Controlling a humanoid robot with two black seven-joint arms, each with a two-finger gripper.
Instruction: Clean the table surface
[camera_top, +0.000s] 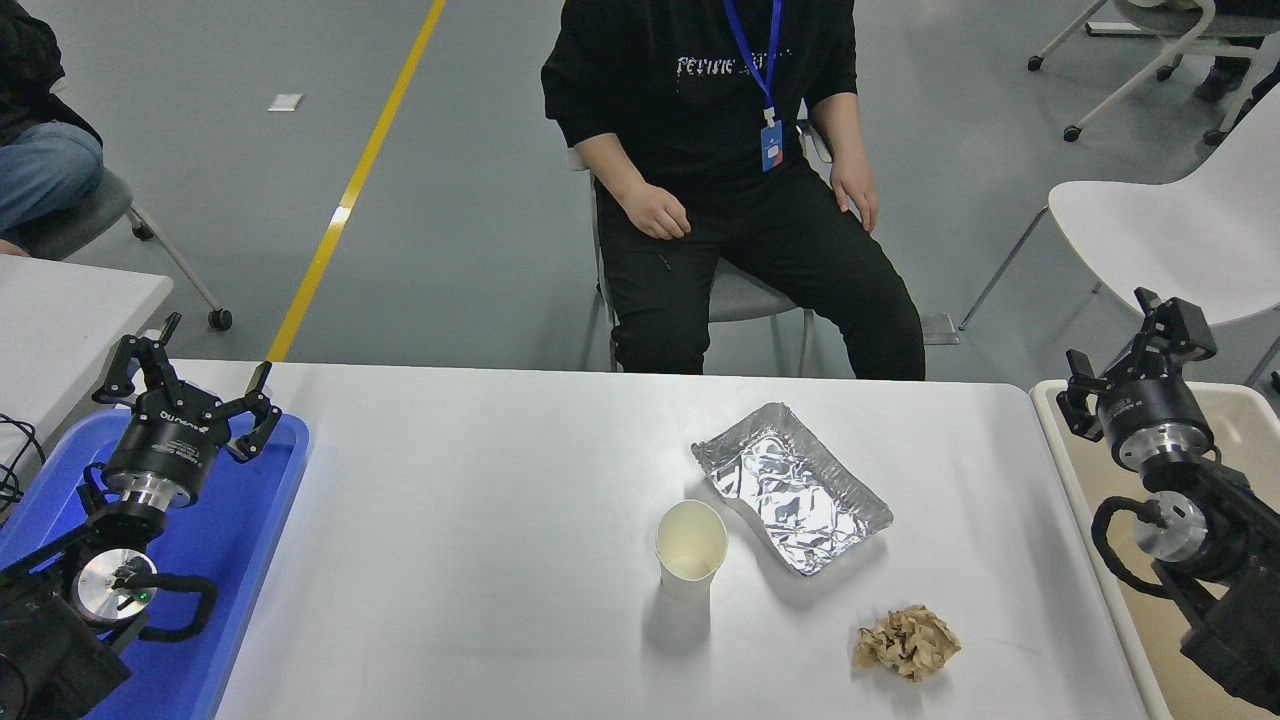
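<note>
We see the table surface (480, 520) filling the lower middle of the head view, white and matte, running from the blue tray (250, 520) at its left end to the beige bin (1075, 470) at its right. Three items lie on its right half: an upright paper cup (690, 548), an empty foil pouch (792, 487) just behind and to the right of the cup, and a crumpled brown paper wad (907, 642) nearer the front edge, apart from both. The left gripper (188, 385) hangs above the blue tray, jaws spread wide, holding nothing. The right gripper (1128, 350) sits above the beige bin; we read its fingers as apart and empty. Neither touches the tabletop. A person (720, 180) in black sits on a chair beyond the far edge, hands resting on thighs.
</note>
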